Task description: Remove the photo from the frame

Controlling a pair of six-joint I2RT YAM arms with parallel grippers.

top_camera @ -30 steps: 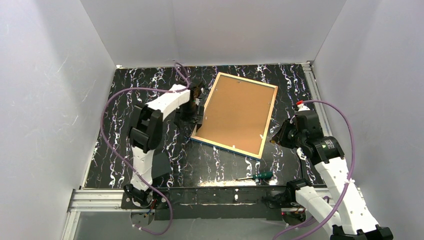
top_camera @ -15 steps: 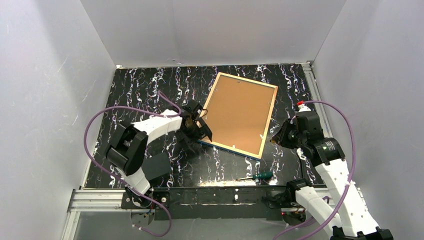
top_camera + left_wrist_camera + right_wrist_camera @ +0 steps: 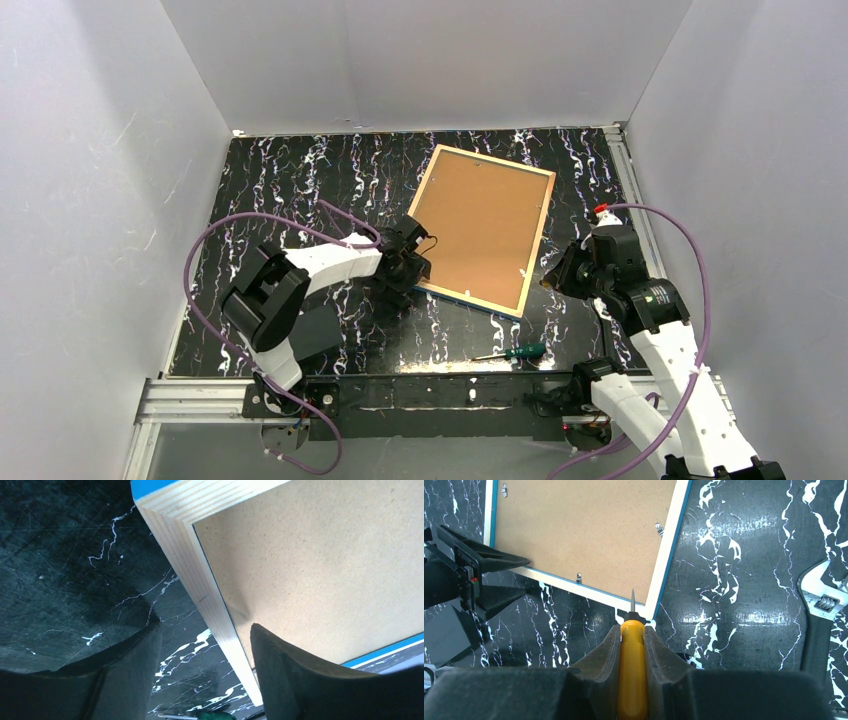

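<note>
While the frame [image 3: 195, 570] lies on the counter [image 3: 734, 580], its edge sits inside the wide-spread left gripper [image 3: 205, 630], and the right gripper [image 3: 631, 630] nearby squeezes a screwdriver [image 3: 631, 670].

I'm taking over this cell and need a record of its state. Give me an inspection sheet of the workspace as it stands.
Surface: black marbled table; no spills seen.
Job's things: frame lies face down, backing board in it, small metal clips along its rim; photo hidden.
Clutter: green screwdriver near the front edge; wrench right of the frame.
Grippers: left gripper open, straddling the frame's near-left rim; right gripper shut on yellow screwdriver, tip aimed at the frame's near-right corner.
Cables: purple cables loop from both arms, off the frame.
Surroundings: plain pale walls on three sides; a dark grey box on the table by the left arm's base.
</note>
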